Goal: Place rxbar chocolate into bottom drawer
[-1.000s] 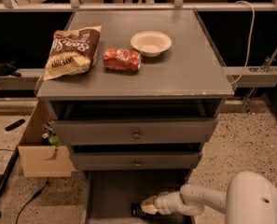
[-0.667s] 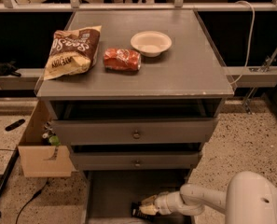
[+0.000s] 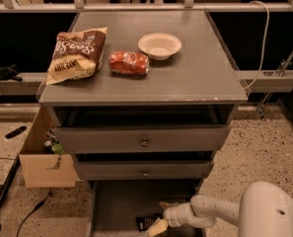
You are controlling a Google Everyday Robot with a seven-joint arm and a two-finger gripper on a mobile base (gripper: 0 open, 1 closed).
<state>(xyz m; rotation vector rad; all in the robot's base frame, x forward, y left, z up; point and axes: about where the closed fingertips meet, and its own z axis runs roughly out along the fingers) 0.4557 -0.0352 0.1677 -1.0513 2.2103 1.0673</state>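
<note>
Filling the middle of the view, the grey cabinet [image 3: 195, 80] stands with its flat top facing the camera. At about 5 o'clock in the frame the robot's white arm [image 3: 220, 210] reaches in from the lower right corner and points toward 9 o'clock. The bottom drawer [image 3: 117, 205] is pulled out at 6 o'clock, its flat grey floor exposed below the two upper drawers [image 3: 143, 138], which have small round knobs and sit slightly ajar. A cardboard box [image 3: 40, 159] stands on the floor at 8 o'clock, just beside the cabinet. On the top, the brown-and-cream chip bag [image 3: 77, 56] lies at 10 o'clock, the white bowl [image 3: 160, 45] at 12 o'clock, and the red-orange soda can [image 3: 129, 62] between them, close to the bag's 3 o'clock side. The rxbar chocolate [image 3: 146, 222] lies inside the bottom drawer near its front, at 6 o'clock of the frame. The gripper [image 3: 157, 226] is low in that drawer, just at the bar's 4 o'clock edge and touching or nearly touching it; it is open, not clamped on the bar.
</note>
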